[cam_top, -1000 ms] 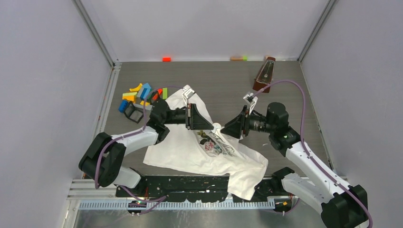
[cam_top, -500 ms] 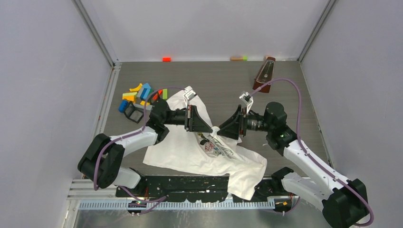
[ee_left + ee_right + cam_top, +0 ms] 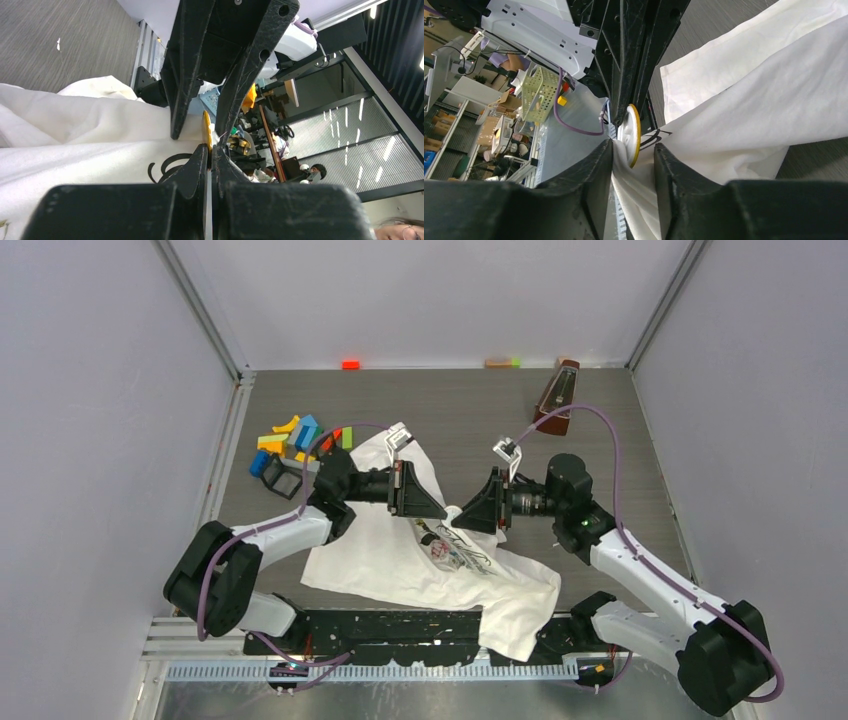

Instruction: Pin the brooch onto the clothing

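The white T-shirt with rose print and dark lettering lies between the arms, a fold of it lifted at the middle. My left gripper is shut on the brooch, a white disc with a yellow rim, at that lifted fold. My right gripper faces it tip to tip. In the right wrist view its open fingers straddle the brooch and the bunched fabric; the cloth touches one finger. The pin itself is hidden.
Several coloured blocks and a black object lie at the left beyond the shirt. A brown metronome stands at the back right. Small blocks sit along the back wall.
My right gripper has moved left toward the left gripper until its fingers reach around the lifted fold and brooch. The left arm has hardly moved.
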You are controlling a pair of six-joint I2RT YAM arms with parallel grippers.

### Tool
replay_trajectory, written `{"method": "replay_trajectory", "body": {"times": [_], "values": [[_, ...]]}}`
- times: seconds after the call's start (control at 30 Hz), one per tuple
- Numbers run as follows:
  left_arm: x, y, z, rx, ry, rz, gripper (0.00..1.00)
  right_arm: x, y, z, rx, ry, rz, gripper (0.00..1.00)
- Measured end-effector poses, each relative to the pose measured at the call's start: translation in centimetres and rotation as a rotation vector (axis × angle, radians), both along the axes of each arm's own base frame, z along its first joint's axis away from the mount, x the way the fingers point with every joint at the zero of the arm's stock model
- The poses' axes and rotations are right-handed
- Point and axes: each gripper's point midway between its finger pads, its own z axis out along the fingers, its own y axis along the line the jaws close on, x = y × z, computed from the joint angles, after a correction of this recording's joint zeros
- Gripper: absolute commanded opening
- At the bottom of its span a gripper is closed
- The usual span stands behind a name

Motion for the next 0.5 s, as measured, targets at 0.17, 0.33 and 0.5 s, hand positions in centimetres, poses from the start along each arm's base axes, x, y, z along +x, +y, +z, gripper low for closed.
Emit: {"method": "replay_trajectory", "body": {"times": [0.17,0.33,0.5], "values": [[0.12,0.09,-0.01,0.0,-0.001,0.003,0.0,-0.1,0.19,0.29,0.012,-0.007,0.011,0.22],[0.15,0.27,-0.1,0.001,-0.013,-0.002,0.0,0.06,0.46,-0.02,0.014,0.043,0.015,0.15],[0.29,0.44,-0.3,0.005,-0.025,-0.001,0.0,0.24,0.7,-0.22,0.018,0.086,0.018,0.09]]}}
